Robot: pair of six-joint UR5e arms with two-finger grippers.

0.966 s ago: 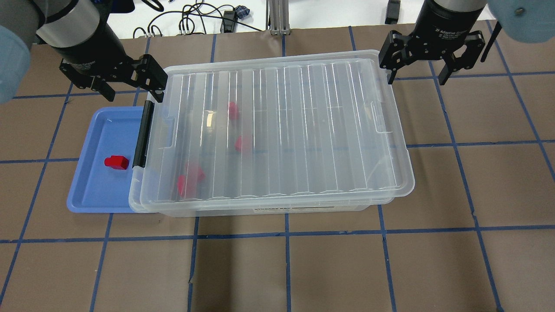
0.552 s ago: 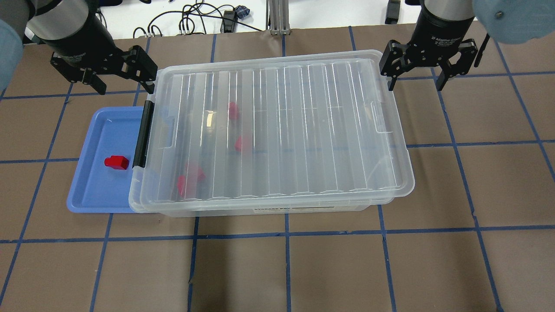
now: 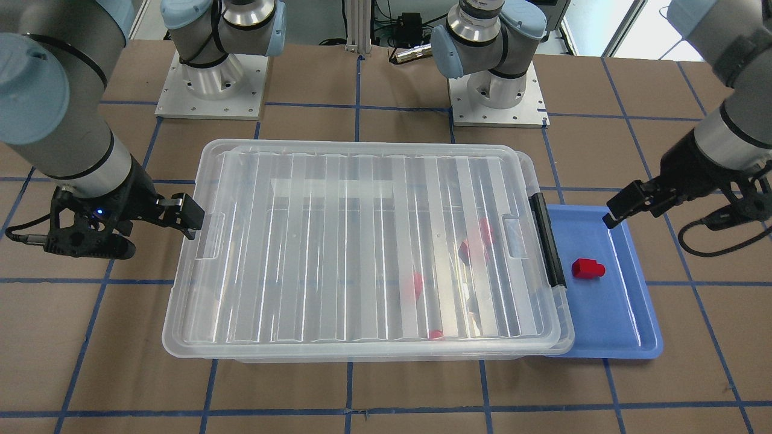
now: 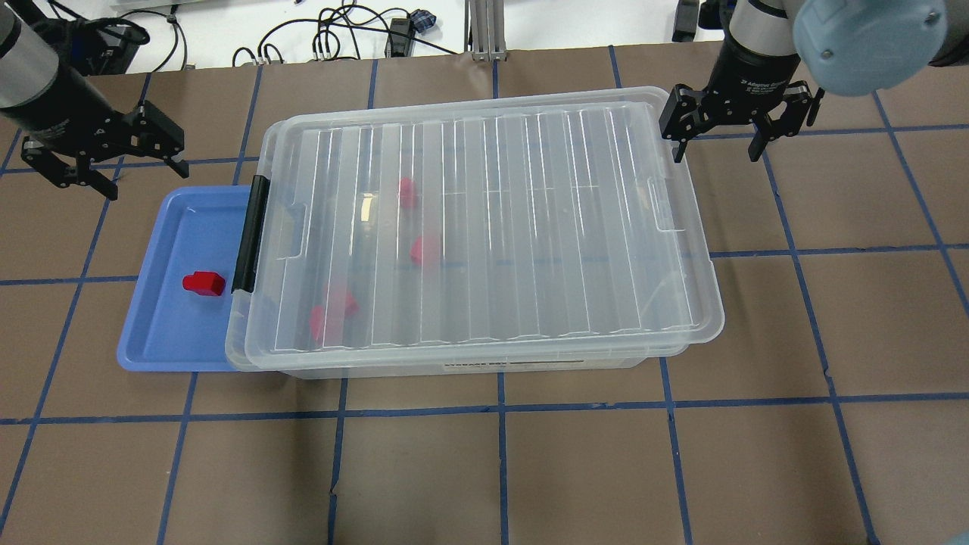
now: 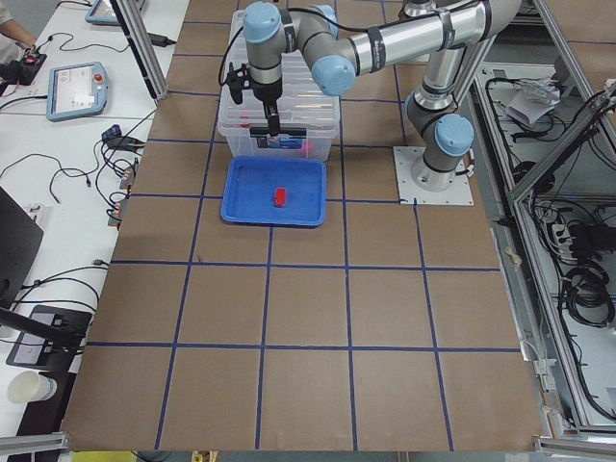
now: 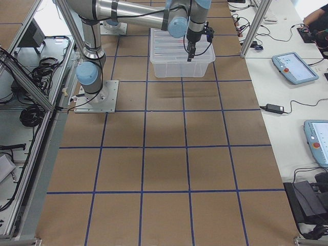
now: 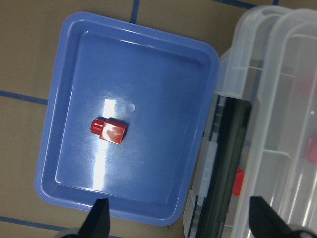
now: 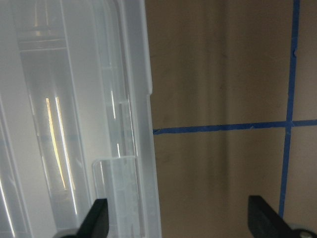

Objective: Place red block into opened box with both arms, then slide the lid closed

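Observation:
The clear box (image 4: pixel 530 362) lies across the table with the ribbed lid (image 4: pixel 484 227) flat over it and its black latch (image 4: pixel 250 235) at the left end. Blurred red blocks (image 4: pixel 425 250) show through the lid. One more red block (image 4: pixel 204 283) (image 7: pixel 109 131) lies in the blue tray. My left gripper (image 4: pixel 147 182) (image 7: pixel 181 223) hangs open and empty beyond the tray's far left corner, apart from the box. At the lid's far right corner my right gripper (image 4: pixel 715 155) (image 8: pixel 181 223) is open, its left finger close by the lid's rim (image 8: pixel 143 74).
A shallow blue tray (image 4: pixel 151 333) (image 3: pixel 621 337) sits against the box's latch end, partly under it. Cables (image 4: pixel 341 38) lie past the table's far edge. The two arm bases (image 3: pixel 211 90) stand on the near side of the box. Brown table with blue tape lines surrounds everything.
My left gripper has drawn away to the left from the lid's far left corner. The right gripper has shifted lower. Both stay open.

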